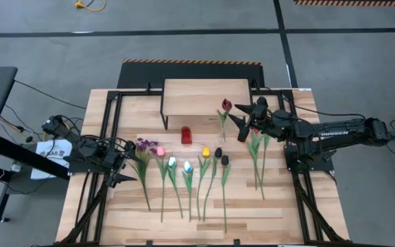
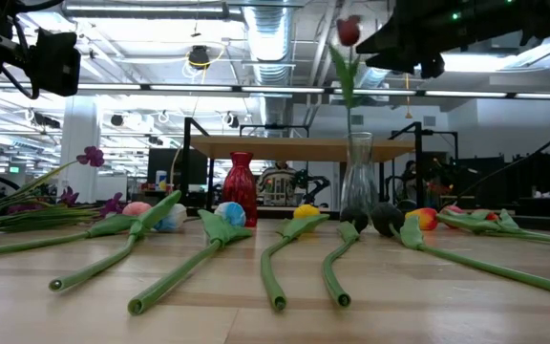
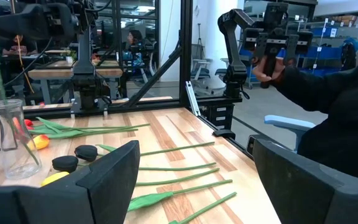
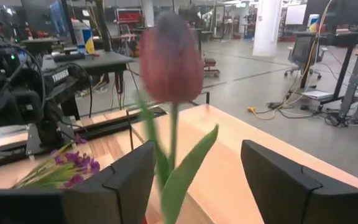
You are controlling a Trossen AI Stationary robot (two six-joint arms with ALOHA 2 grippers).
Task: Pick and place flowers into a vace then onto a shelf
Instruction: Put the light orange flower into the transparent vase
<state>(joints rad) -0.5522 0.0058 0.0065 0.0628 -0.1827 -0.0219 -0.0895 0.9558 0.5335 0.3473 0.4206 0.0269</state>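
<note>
The right gripper [image 1: 241, 123] stands with fingers spread, nothing held, a maroon tulip [image 1: 226, 105] upright in the clear glass vase [image 2: 357, 173] just ahead of it. The shelf [image 1: 208, 96] lies beyond, its top bare. The remaining flowers [image 1: 184, 171] lie in a row between both arms. The left gripper [image 1: 124, 165] waits wide open beside purple sprigs [image 1: 143, 144].

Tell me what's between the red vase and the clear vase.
Bare tabletop: in the high view, nothing lies between the red vase and the clear vase; the yellow tulip lies nearer the front.
</note>
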